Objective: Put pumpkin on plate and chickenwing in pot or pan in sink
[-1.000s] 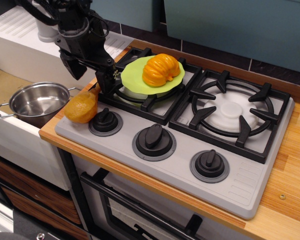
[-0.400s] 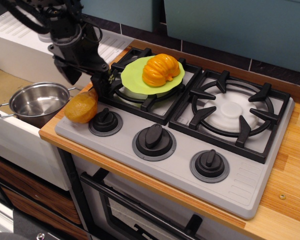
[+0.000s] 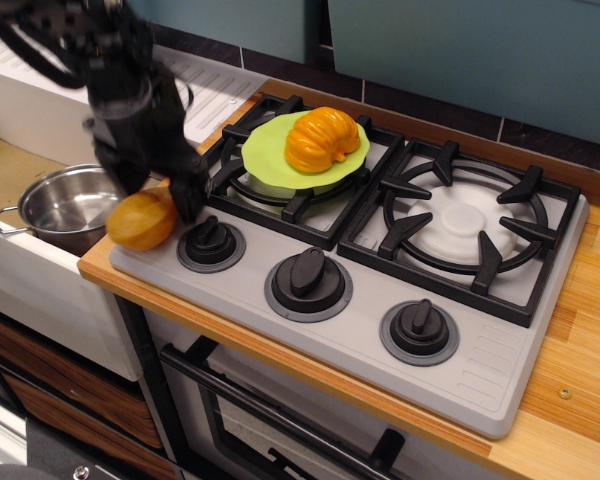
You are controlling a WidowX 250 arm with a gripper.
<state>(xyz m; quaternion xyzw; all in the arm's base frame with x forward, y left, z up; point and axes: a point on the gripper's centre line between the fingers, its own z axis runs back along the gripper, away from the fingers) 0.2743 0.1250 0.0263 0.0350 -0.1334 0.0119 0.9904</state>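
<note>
The black tool [image 3: 158, 195] is open next to the golden-brown drumstick-shaped chickenwing [image 3: 140, 220] at the stove's 9 o'clock edge, beside the shiny steel pot [image 3: 65, 205] in the white sink [image 3: 20, 130]. The ribbed orange pumpkin [image 3: 325, 140] sits on the lime-green round plate [image 3: 265, 150].
</note>
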